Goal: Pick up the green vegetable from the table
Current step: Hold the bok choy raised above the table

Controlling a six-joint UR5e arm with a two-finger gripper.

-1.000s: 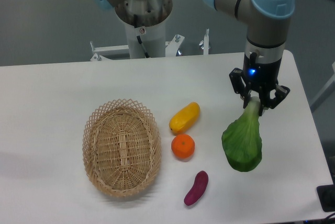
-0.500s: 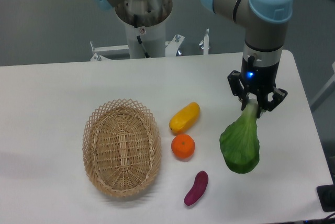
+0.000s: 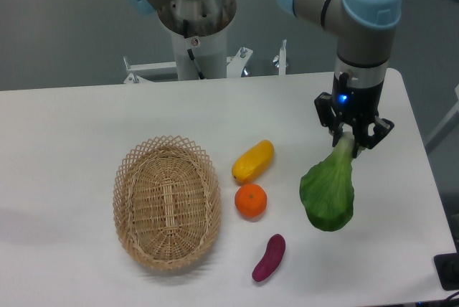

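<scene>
Two dark fingers [image 3: 367, 133] of the end effector [image 3: 349, 138] are closed narrowly around the pale stem of the green vegetable [image 3: 329, 191], gripping it at its top end. The end effector points straight down from the arm's wrist, where a small blue light glows on the black housing. The vegetable hangs below it, stem uppermost, with its broad dark green leaf spreading downward and slightly to the left in the picture. Whether the leaf's lower edge touches the desk [image 3: 64, 142] or hangs just above it cannot be told from this view; a faint shadow lies near the bottom of the leaf.

Well apart from the vegetable, toward the middle of the desk, lies a yellow oblong fruit [image 3: 252, 161], tilted with its upper end to the right. Just below it sits an orange [image 3: 251, 201], close to the yellow fruit and possibly touching it. Lower still, near the front edge, a small purple eggplant-like piece [image 3: 269, 257] lies tilted, apart from the orange. To the left of these three stands an oval woven wicker basket [image 3: 166, 202], near the orange but not touching it.

Behind the desk rises the arm's grey base column [image 3: 194, 20], with light blue joint caps on the arm segments above.
</scene>
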